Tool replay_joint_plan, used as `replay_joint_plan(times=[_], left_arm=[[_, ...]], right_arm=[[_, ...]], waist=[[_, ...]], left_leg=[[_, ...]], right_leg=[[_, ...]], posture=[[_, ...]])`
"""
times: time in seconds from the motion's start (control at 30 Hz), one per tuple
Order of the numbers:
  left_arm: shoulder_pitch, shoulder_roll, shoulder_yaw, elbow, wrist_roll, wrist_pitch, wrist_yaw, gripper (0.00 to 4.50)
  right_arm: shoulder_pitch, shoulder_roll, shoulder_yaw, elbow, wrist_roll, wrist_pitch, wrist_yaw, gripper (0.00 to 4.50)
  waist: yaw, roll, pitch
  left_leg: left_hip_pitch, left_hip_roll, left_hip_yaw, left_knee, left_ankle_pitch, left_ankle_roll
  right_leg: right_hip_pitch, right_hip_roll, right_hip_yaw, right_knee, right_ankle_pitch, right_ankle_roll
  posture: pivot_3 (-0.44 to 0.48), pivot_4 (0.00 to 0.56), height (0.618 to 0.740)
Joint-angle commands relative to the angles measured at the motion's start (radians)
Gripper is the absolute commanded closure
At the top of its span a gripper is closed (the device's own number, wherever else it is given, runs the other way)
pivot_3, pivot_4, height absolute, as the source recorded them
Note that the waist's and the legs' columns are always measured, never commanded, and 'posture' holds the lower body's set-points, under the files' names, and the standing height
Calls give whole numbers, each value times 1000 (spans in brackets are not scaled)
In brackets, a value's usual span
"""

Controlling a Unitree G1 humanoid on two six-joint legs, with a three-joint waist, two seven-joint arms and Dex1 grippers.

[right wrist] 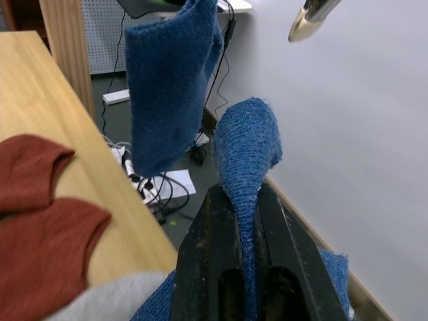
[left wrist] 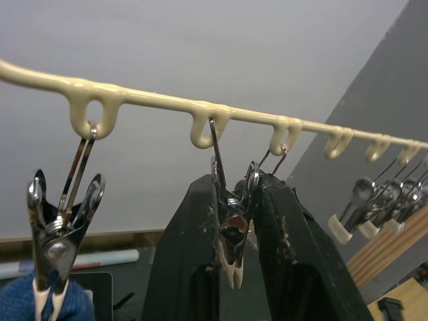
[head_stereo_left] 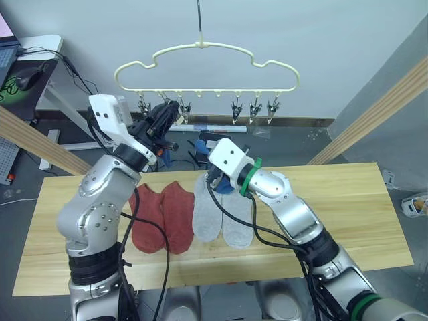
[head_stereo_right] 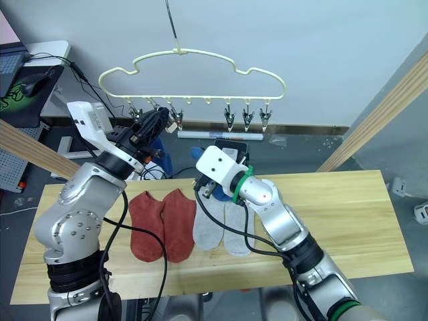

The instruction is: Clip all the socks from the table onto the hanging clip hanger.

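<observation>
Two end effectors work: the left end effector squeezes a clip of the clip hanger; the right end effector pinches a blue sock just below, over the surface's far edge.

Two red socks, two grey, two blue.

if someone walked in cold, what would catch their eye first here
Probably the pale-yellow clip hanger hanging above the table, with the left gripper squeezing one of its metal clips. Next, the right gripper holding a blue sock, while two rust-red socks and two grey socks lie flat on the table.
</observation>
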Motion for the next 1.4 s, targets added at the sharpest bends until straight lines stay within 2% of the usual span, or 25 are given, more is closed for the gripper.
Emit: replay_joint_plan(times=[0.03,0.43,0.87,1.23,1.4], left_arm=[[-25,22,35,-57,-87,34,25,4068],[-21,73,66,-46,-225,88,76,4068],[-12,105,72,-24,-286,83,108,4069],[-14,129,86,1,-329,90,116,4076],[-10,140,75,1,-309,78,100,4076]], right_arm=[[-29,36,7,23,-23,-56,-20,4500],[-103,112,-20,83,-44,-139,-52,4500],[-125,167,-35,119,-48,-203,-69,4500],[-93,179,-23,74,-46,-174,-45,4500],[-34,144,-2,18,-57,-99,-4,4500]], waist=[[1,0,0],[-1,-1,-1],[-1,-2,-1],[-1,-2,-1],[-1,-2,-2]], left_leg=[[-1,0,0,0,0,0],[-2,0,0,1,0,0],[-4,1,0,1,0,0],[-4,1,0,2,0,0],[-4,1,0,2,0,0]], right_leg=[[0,-1,0,0,0,0],[-2,-5,-3,1,0,0],[-3,-5,-5,1,0,0],[-3,-6,-5,2,0,-1],[-3,-6,-5,2,0,-1]], posture=[[-115,350,740],[-127,344,740],[-130,342,740],[-138,347,740],[-138,349,740]])
